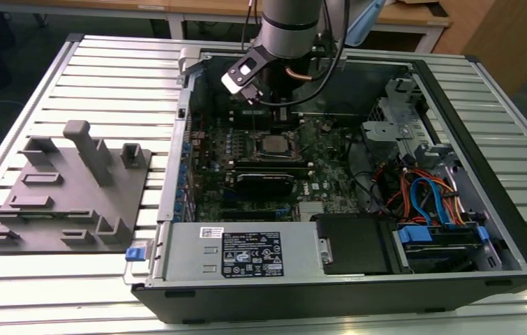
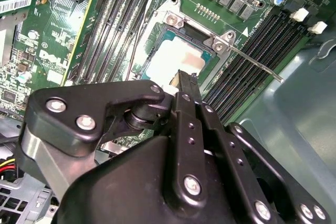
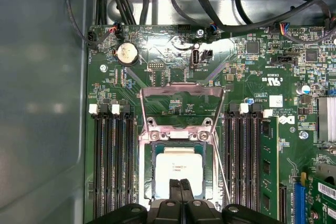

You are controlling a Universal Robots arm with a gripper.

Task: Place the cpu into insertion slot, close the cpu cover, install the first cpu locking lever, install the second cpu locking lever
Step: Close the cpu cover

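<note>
Inside the open black computer case [image 1: 338, 296], I am hanging my black two-finger pincer [image 3: 180, 183] right over one edge of the small flat square cpu with the dull silver-grey top [image 3: 179, 165]. My two fingers are pressing close together with no gap, and they are holding nothing. I cannot tell if my tips are touching the chip.

The cpu is lying flat in the square black insertion slot with the silvery rim [image 3: 149, 153], on the green circuit board [image 3: 247, 77]. So I am thinking the first step is done. The thin silvery metal cpu cover with the big square window [image 3: 181, 94] is looking tipped back, away from the chip. I am seeing green board through its window, so I am guessing the closing is not yet done. In the second wrist view, a thin silver wire lever [image 2: 260, 68] is sticking out loose to one side of the slot. So the locking is looking not done too. I cannot tell where the other lever is.

The case is lying on its side on a silver table made of long metal slats [image 1: 49, 77]. At the exterior view's left, a grey plastic plate with upright posts [image 1: 68, 192] is sitting on the table beside the case. Behind the table, wooden desks [image 1: 212, 8] are standing over a dark floor.
</note>
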